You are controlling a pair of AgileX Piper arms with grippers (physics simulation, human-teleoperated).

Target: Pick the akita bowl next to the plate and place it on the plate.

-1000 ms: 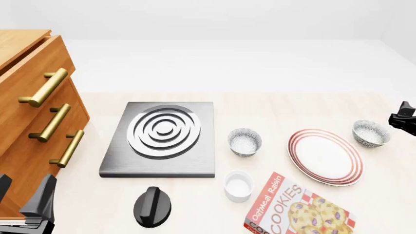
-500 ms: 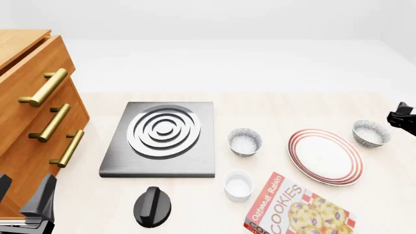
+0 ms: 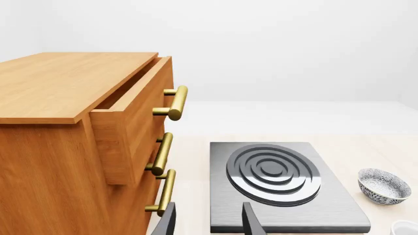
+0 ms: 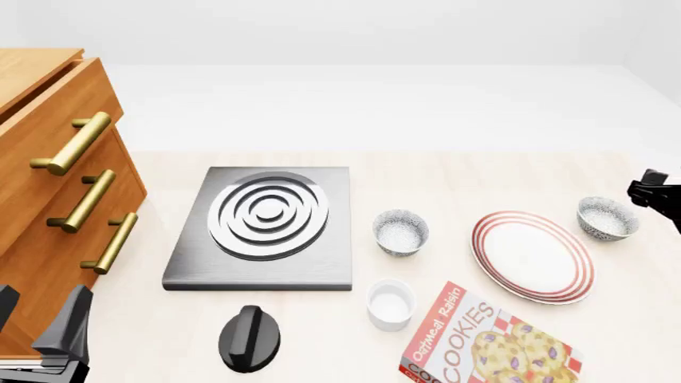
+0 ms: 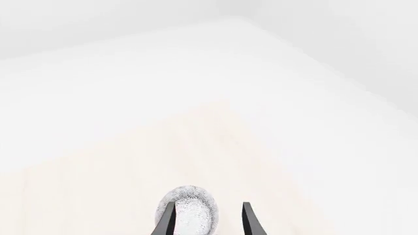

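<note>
Approach step: my right gripper (image 5: 205,218), jaws spread & empty, hangs over the akita bowl (image 4: 608,218) just beside the plate (image 4: 532,256); next: drop, pinch rim.

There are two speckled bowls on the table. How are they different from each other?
The right bowl sits just right of the plate, farther back; the middle bowl sits between the plate and the stove slab. The right end effector hangs near the right bowl; nothing is near the middle bowl. Both look alike: grey-speckled outside, white inside.
</note>
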